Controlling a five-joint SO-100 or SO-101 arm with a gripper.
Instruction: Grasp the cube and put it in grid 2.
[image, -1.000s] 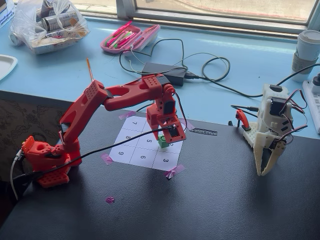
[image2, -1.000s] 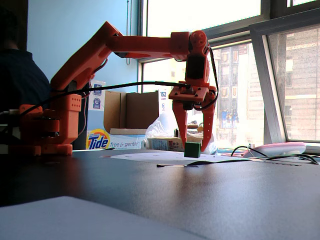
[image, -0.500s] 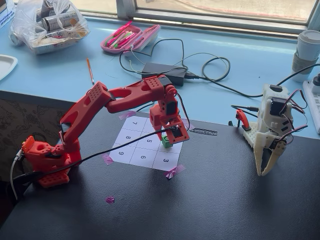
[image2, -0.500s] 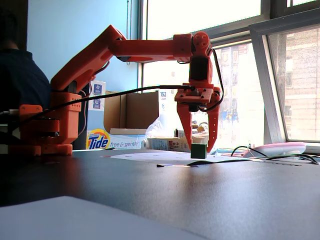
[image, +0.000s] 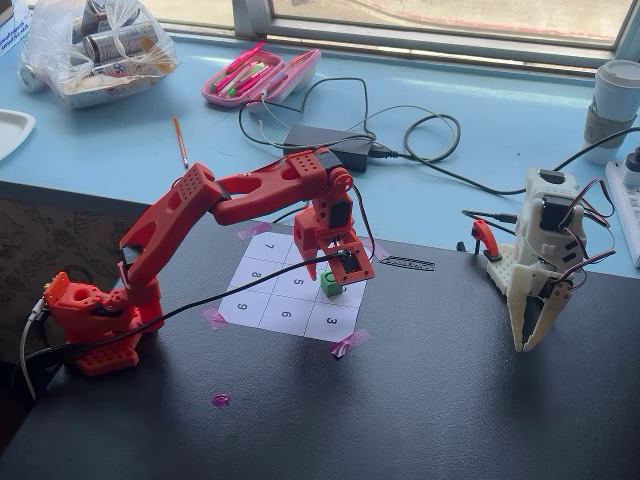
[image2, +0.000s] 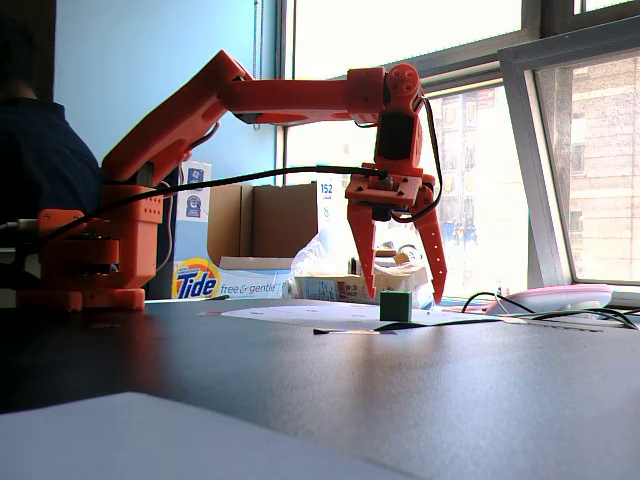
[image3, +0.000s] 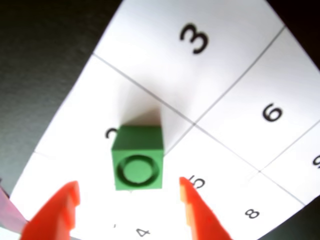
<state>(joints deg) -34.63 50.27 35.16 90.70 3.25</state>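
Observation:
The green cube with a dark ring on top rests on the numbered paper sheet. In the wrist view the cube stands in grid 2, covering most of the printed "2", close to the line to cell 5. My red gripper hangs over it, open. In a fixed view from the side, the fingers straddle the cube with gaps on both sides, tips about level with its top. In the wrist view the gripper is spread wide and touches nothing.
A white second arm stands on the dark table at the right. Behind the sheet lie a black power adapter with cables, a pink pencil case and a cup. Purple tape holds the sheet's corners.

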